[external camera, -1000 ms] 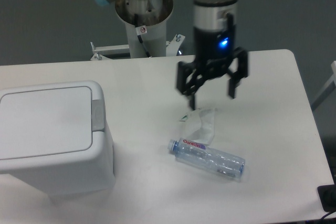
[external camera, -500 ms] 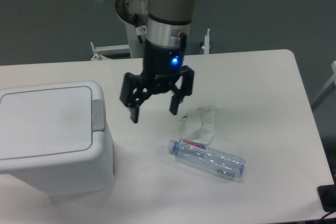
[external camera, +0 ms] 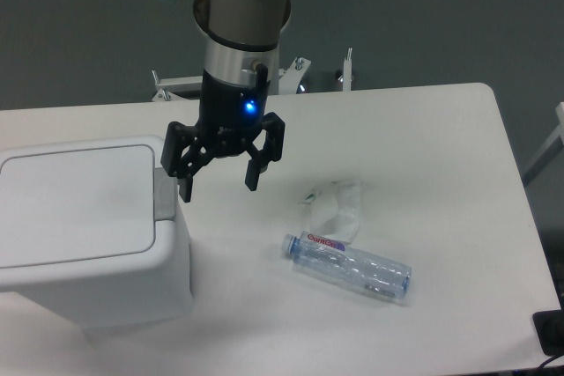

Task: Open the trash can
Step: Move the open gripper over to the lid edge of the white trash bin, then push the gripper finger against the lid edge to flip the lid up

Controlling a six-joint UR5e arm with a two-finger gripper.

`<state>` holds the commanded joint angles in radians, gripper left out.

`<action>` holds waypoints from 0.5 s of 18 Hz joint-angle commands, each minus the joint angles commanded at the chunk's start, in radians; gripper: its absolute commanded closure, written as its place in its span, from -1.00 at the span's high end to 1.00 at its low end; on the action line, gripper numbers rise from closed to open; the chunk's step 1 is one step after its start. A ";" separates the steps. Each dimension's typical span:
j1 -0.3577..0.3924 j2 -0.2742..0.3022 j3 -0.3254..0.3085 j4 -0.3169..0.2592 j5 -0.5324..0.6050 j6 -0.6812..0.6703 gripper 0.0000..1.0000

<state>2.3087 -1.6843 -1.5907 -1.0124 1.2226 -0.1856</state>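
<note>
Claw point(external camera: 218, 184) being held spread, nothing gripped, just right of trash can point(external camera: 88, 226); grey push tab point(external camera: 164, 193) lying immed. left of and below fingertips, lid flat.

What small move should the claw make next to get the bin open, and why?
Probably a short shift toward the bin, then down onto the grey push-button tab. The trash can has its lid flat and closed, and the open claw hangs empty just beside the tab's edge, one finger close to it and not clearly pressing. The bottle lies off to the other side, out of the way.
</note>
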 joint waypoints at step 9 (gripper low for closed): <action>-0.025 -0.017 -0.008 0.002 0.000 0.002 1.00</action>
<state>2.2841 -1.7012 -1.5984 -1.0109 1.2226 -0.1841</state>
